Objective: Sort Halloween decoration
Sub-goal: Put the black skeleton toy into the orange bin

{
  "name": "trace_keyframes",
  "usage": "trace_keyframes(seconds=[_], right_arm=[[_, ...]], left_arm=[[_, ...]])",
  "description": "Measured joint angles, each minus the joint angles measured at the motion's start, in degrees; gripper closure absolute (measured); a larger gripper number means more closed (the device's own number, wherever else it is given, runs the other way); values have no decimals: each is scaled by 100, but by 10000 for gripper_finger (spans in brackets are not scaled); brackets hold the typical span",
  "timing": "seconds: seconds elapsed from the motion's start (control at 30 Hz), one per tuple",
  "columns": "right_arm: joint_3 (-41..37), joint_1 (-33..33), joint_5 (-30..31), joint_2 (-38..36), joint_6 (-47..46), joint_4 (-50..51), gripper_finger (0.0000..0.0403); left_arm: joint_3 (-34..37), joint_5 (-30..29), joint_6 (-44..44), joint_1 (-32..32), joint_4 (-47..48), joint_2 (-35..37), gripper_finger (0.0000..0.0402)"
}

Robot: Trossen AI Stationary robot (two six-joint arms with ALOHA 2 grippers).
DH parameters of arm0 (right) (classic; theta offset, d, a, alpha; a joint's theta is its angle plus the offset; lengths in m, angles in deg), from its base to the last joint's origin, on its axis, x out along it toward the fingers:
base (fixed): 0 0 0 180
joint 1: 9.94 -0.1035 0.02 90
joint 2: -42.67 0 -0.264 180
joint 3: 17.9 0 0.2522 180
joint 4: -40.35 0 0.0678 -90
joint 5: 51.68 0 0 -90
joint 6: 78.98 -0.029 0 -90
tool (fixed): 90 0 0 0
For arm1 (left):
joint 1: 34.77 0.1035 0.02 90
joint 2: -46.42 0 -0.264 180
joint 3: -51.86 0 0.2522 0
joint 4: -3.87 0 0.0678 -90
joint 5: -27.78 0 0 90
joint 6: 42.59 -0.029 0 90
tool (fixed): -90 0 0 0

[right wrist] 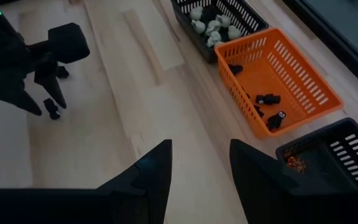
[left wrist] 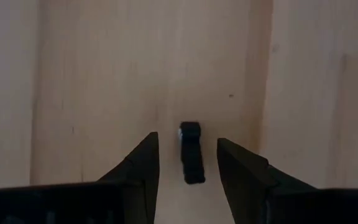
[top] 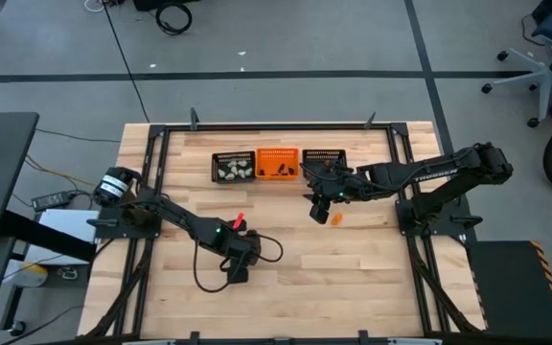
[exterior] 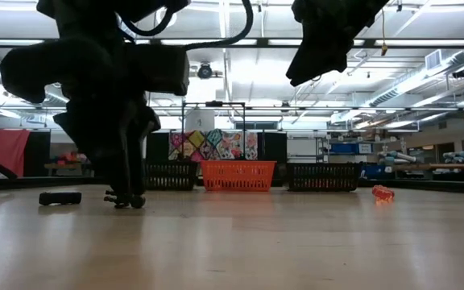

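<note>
A small black trinket [left wrist: 191, 152] lies flat on the wood between the fingers of my left gripper [left wrist: 187, 165]. That gripper is open and points down at the table's near middle [top: 241, 261], with a finger on either side of the trinket and apart from it. My right gripper [right wrist: 201, 168] is open and empty. It hangs raised above the table [top: 319, 209], near an orange trinket [top: 335, 218] lying on the wood. The black basket [top: 235, 168] holds whitish trinkets, the orange basket [top: 278, 164] holds black ones, and the other black basket [top: 322, 158] holds orange ones.
The three baskets stand in a row at the table's far edge. Another small black piece [exterior: 60, 197] lies on the wood beside my left gripper. A small red-orange tab is fixed to the left arm. Bare wood lies between the two grippers.
</note>
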Motion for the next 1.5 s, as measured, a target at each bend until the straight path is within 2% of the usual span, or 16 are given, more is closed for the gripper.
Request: trace_keyframes(seconds=[0.1, 0.3, 0.37, 0.5, 0.83, 0.93, 1.07, 1.27, 1.5], right_arm=[[0, 0, 2, 0, 29, -7, 238], [0, 57, 2, 0, 133, -72, 238], [0, 76, 2, 0, 137, -87, 238], [0, 85, 2, 0, 137, -96, 238], [0, 85, 2, 0, 137, -95, 238], [0, 85, 2, 0, 124, -96, 238], [0, 81, -2, 0, 121, -90, 238], [0, 83, -146, 0, 129, -70, 238], [0, 83, -406, 0, 139, -48, 238]], left_arm=[[0, -1, 14, 0, 212, 0, 290], [0, 18, 12, 4, 306, 0, 377], [0, 17, 24, 4, 212, 0, 394], [0, 14, 36, 9, -152, 0, 393], [0, -1, 210, 35, -97, 60, 401], [0, -213, 186, 35, -71, 129, 401], [0, -821, 112, 56, -103, 276, 401], [0, -1158, -158, 303, -268, 306, 401], [0, -1582, -745, 963, -1202, 306, 401]])
